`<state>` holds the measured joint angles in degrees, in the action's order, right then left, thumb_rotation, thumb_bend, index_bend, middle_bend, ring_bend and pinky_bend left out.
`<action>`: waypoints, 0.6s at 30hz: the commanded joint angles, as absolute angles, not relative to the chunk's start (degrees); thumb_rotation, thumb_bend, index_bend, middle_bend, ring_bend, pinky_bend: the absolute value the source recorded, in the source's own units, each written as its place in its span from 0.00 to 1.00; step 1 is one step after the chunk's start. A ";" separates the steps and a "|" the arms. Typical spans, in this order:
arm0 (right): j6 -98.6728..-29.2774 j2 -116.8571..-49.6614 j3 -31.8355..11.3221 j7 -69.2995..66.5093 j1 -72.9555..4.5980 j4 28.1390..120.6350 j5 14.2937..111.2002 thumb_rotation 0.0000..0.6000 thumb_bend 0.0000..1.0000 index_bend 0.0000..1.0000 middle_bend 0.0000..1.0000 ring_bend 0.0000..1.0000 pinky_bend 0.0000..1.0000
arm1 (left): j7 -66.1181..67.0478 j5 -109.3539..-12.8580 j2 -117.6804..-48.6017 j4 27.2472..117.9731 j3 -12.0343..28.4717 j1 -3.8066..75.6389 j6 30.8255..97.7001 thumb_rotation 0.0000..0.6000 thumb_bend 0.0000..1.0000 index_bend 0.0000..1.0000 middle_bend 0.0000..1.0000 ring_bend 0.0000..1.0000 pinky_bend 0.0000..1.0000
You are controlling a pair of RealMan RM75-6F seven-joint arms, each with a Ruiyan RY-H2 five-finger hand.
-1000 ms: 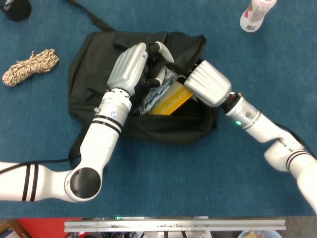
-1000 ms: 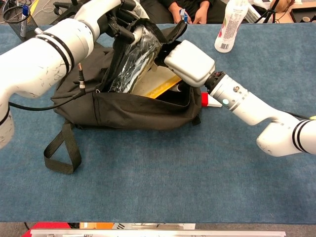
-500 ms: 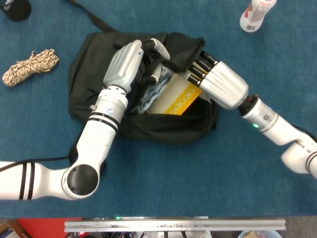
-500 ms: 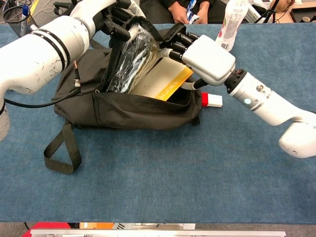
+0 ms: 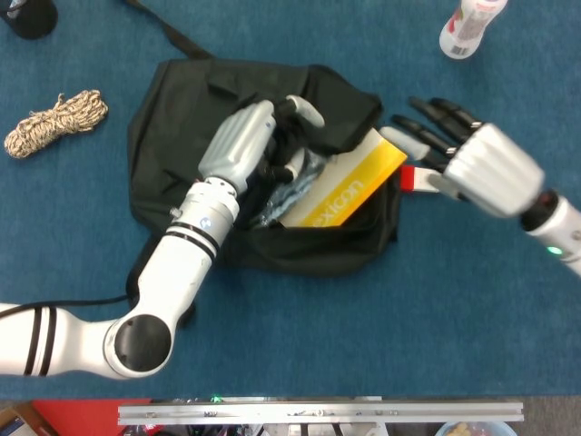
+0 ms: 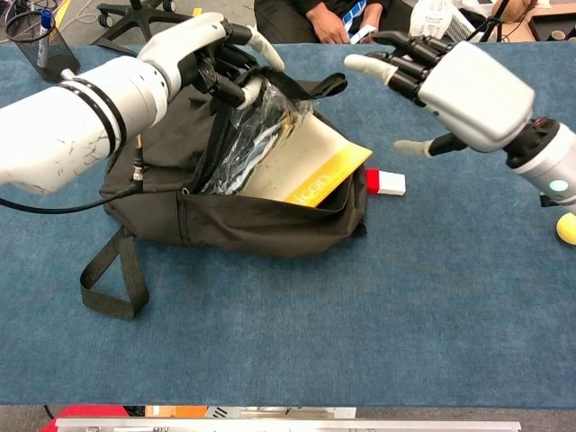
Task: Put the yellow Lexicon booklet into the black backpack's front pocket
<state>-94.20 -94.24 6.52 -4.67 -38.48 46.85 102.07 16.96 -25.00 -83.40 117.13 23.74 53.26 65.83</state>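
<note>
Yellow Lexicon booklet lies half inside the black backpack, one corner poking out of the pocket mouth. My left robot hand grips the flap to hold that mouth wide; my right robot hand hovers beside it, fingers spread, holding nothing.

"Lexicon" in pale letters on yellow band of booklet; other print unreadable.
</note>
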 commanded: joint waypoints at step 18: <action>-97.17 -83.23 2.45 -3.70 -30.68 53.87 99.36 1.00 0.11 0.00 0.23 0.08 0.24 | 20.64 -16.28 -74.06 121.96 15.67 62.25 46.43 1.00 0.46 0.00 0.05 0.02 0.10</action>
